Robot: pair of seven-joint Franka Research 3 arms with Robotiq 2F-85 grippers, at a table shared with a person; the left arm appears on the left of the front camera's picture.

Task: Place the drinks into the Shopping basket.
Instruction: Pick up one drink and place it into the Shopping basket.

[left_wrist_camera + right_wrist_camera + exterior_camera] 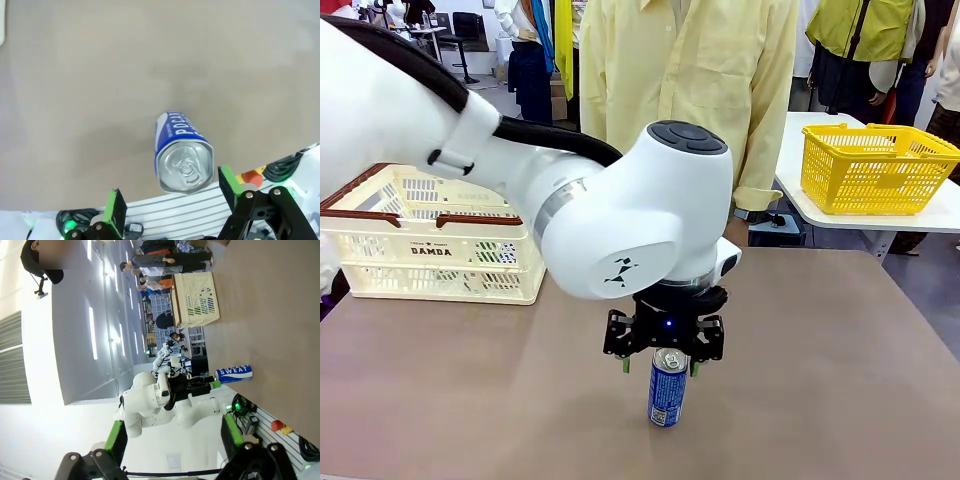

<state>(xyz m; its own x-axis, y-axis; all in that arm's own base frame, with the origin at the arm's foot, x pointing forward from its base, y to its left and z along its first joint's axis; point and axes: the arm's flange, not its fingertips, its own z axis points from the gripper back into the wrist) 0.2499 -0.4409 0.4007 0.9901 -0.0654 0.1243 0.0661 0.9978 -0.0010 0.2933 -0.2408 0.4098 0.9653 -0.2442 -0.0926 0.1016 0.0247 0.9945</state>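
One blue drink can (pixel 666 388) with a silver top stands upright on the brown table, near the front middle. My left gripper (pixel 658 365) hovers right over its top, open, with a green pad on each side of the rim. From the left wrist, the can (pixel 182 150) sits between the spread fingers of the left gripper (pixel 171 192) and nothing is gripped. The cream Shopping basket (pixel 430 240) with its dark red rim rests at the table's far left. My right gripper (pixel 173 435) is open and holds nothing; its rolled view shows the can (pixel 234 373) and the basket (pixel 195 300) far off.
A person in a pale yellow shirt (pixel 690 90) stands at the far side of the table. A yellow plastic basket (pixel 875 165) sits on a separate white table at the back right. Bare tabletop lies between the can and the cream basket.
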